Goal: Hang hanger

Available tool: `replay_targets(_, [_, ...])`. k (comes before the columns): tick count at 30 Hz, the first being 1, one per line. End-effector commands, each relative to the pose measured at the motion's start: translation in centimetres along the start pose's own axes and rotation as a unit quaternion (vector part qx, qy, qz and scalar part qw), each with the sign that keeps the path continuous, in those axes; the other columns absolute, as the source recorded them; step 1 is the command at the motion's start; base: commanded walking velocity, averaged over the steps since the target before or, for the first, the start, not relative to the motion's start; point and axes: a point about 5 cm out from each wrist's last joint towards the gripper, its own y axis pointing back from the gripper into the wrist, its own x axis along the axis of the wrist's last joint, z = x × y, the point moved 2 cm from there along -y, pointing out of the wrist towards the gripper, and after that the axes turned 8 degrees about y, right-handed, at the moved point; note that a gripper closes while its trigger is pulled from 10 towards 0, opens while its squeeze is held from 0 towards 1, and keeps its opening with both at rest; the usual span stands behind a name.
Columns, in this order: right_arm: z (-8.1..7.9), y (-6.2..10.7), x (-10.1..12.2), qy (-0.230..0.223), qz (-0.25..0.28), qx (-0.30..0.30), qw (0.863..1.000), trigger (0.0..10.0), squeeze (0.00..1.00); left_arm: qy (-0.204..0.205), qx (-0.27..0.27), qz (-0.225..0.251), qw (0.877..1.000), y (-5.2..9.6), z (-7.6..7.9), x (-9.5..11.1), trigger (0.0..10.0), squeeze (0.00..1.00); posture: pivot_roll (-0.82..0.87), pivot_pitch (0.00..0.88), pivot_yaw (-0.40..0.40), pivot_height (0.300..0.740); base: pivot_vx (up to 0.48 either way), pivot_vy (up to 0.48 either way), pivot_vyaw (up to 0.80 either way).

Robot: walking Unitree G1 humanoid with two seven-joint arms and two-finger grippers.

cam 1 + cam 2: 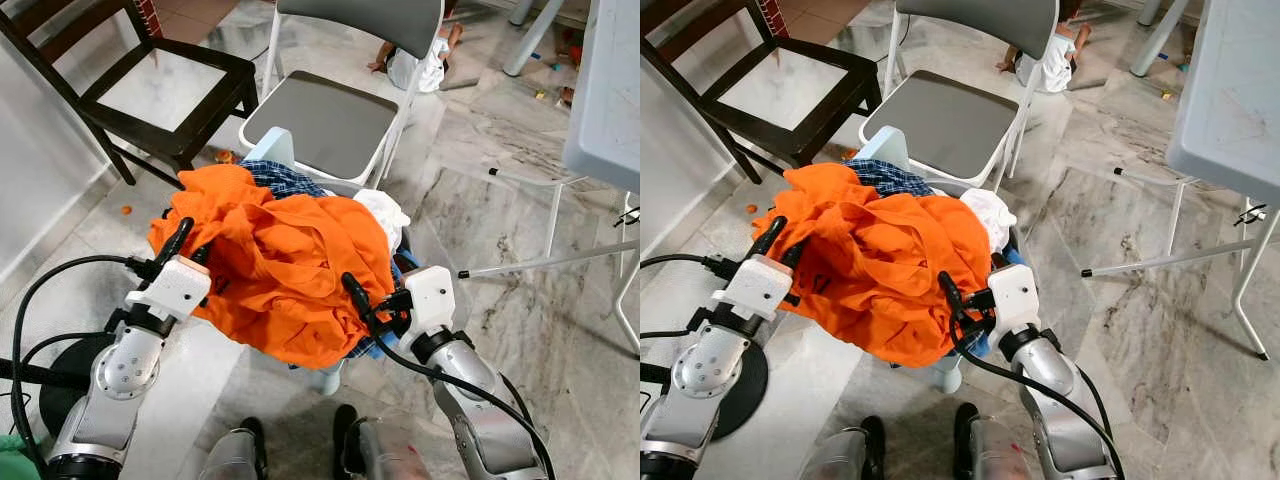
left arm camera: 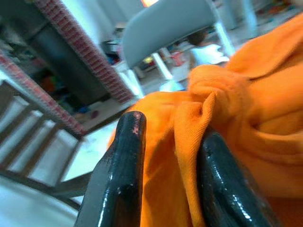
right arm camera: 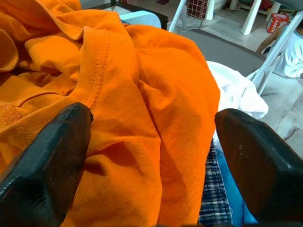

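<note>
A heap of laundry fills a pale blue basket [image 1: 272, 147] right in front of me, topped by a crumpled orange shirt [image 1: 280, 260]. Under it lie a blue plaid cloth [image 1: 283, 180] and a white cloth [image 1: 385, 212]. My left gripper [image 1: 190, 240] is at the shirt's left edge. In the left wrist view its fingers [image 2: 125, 156] are partly open around a fold of the orange fabric [image 2: 236, 109]. My right gripper [image 1: 372, 295] is at the shirt's right side. Its fingers [image 3: 52, 151] stand wide open with orange cloth [image 3: 142, 94] between them, untouched. I see no hanger.
A grey folding chair [image 1: 325, 120] stands just behind the basket, and a dark wooden chair [image 1: 170, 90] is at the back left by the wall. A white table [image 1: 610, 90] with thin metal legs is on the right. Someone in a white top [image 1: 420, 65] is on the floor beyond.
</note>
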Motion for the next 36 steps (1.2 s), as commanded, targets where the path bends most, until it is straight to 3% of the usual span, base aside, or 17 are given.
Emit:
replay_targets(1, [-0.1,0.3,-0.7,-0.003,-0.011,-0.001,1.000,10.0,0.00,0.012,-0.033,-0.009,0.999,0.8,1.0,-0.4,10.0,1.00,0.03,0.294,-0.034,0.740,0.000,0.000,0.00])
replay_targets(3, [-0.1,0.3,-0.7,-0.002,-0.012,0.000,1.000,10.0,0.00,0.030,-0.107,-0.027,0.993,1.8,3.1,-1.1,10.0,1.00,0.03,0.294,-0.034,0.740,0.000,0.000,0.00])
replay_targets(9, [-0.1,0.3,-0.7,-0.002,-0.013,0.000,1.000,10.0,0.00,0.019,-0.143,-0.030,0.989,2.6,4.4,-1.2,10.0,1.00,0.04,0.297,-0.036,0.740,0.000,0.000,0.00])
replay_targets(13, [-0.1,0.4,-0.8,-0.001,-0.014,0.002,1.000,10.0,0.00,0.024,-0.125,-0.019,0.992,2.2,4.1,-0.7,10.0,1.00,0.04,0.295,-0.041,0.740,0.000,0.000,0.00])
replay_targets(19, [-0.1,0.3,-0.8,0.000,-0.015,0.003,1.000,10.0,0.00,0.005,-0.079,0.031,0.996,-0.2,1.7,1.7,10.0,1.00,0.04,0.295,-0.043,0.740,0.000,0.000,0.00])
replay_targets(22, [-0.1,0.3,-0.8,0.000,-0.015,0.004,1.000,10.0,0.00,-0.009,-0.088,0.058,0.994,-1.4,1.0,3.0,10.0,1.00,0.04,0.298,-0.042,0.740,0.000,0.000,0.00])
replay_targets(26, [-0.2,0.3,-0.8,-0.001,-0.014,0.005,1.000,10.0,0.00,-0.002,-0.103,0.051,0.993,-2.1,1.0,2.8,10.0,1.00,0.04,0.298,-0.042,0.740,0.000,0.000,0.00])
replay_targets(27, [-0.3,0.3,-0.8,-0.002,-0.014,0.005,1.000,10.0,0.00,0.007,-0.110,0.037,0.993,-2.3,1.1,2.3,10.0,0.91,0.04,0.297,-0.038,0.740,0.000,0.000,0.00])
replay_targets(28, [-0.3,0.3,-0.8,-0.002,-0.014,0.005,1.000,10.0,0.00,0.013,-0.113,0.027,0.993,-2.4,1.1,1.9,10.0,0.36,0.04,0.297,-0.038,0.740,0.000,0.000,0.00])
replay_targets(29, [-0.3,0.3,-0.8,-0.002,-0.014,0.005,1.000,10.0,0.00,0.024,-0.116,0.014,0.993,-2.4,1.1,1.4,10.0,0.00,0.04,0.297,-0.038,0.740,0.000,0.000,0.00])
replay_targets(36, [-0.3,0.3,-0.9,-0.001,-0.016,0.004,1.000,10.0,0.00,0.094,-0.154,-0.035,0.983,-2.6,1.4,-0.3,10.0,0.00,0.03,0.297,-0.036,0.740,0.000,0.000,0.00])
